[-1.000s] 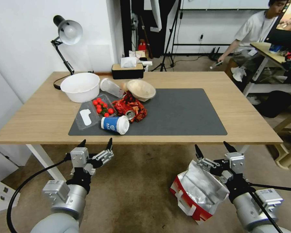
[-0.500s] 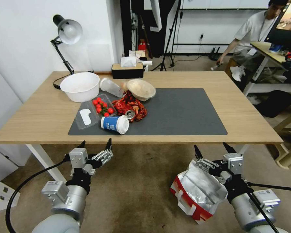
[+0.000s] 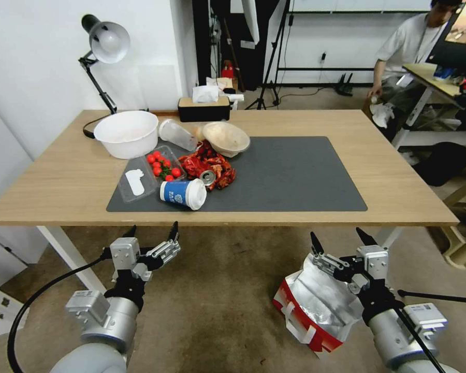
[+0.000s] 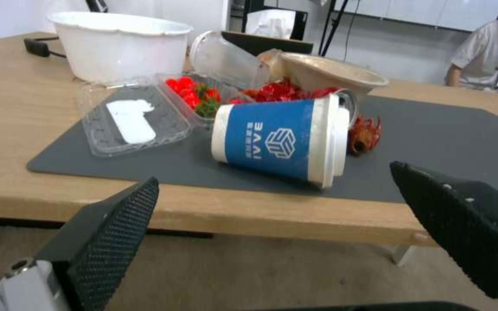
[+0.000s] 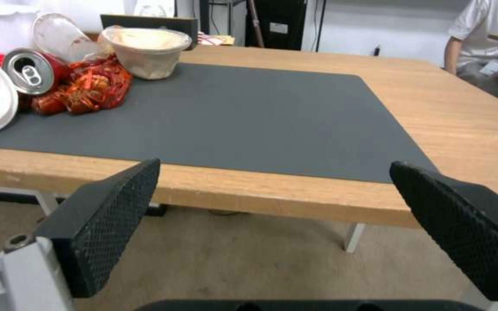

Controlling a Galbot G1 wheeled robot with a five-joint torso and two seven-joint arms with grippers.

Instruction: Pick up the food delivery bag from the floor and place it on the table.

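The food delivery bag (image 3: 316, 305), white with a red band and foil lining, stands open-topped and tilted on the floor (image 3: 217, 295) at the right, in front of the table (image 3: 398, 171). My right gripper (image 3: 337, 237) hovers open just above the bag's far rim, level with the table edge; in the right wrist view the right gripper (image 5: 275, 164) has nothing between its fingers. My left gripper (image 3: 154, 229) hangs open and empty below the table's front edge, and in the left wrist view the left gripper (image 4: 273, 175) faces the table.
On the dark mat (image 3: 290, 171) lie a blue paper cup (image 3: 184, 193), a heap of red crayfish (image 3: 212, 168) with a can, a tomato tray (image 3: 160, 167) and bowls. A lamp (image 3: 106, 41) stands at the back left. White table legs (image 3: 62, 248) flank the carpet.
The whole head view has shifted slightly, so the camera moved. Both grippers and the bag keep their places.
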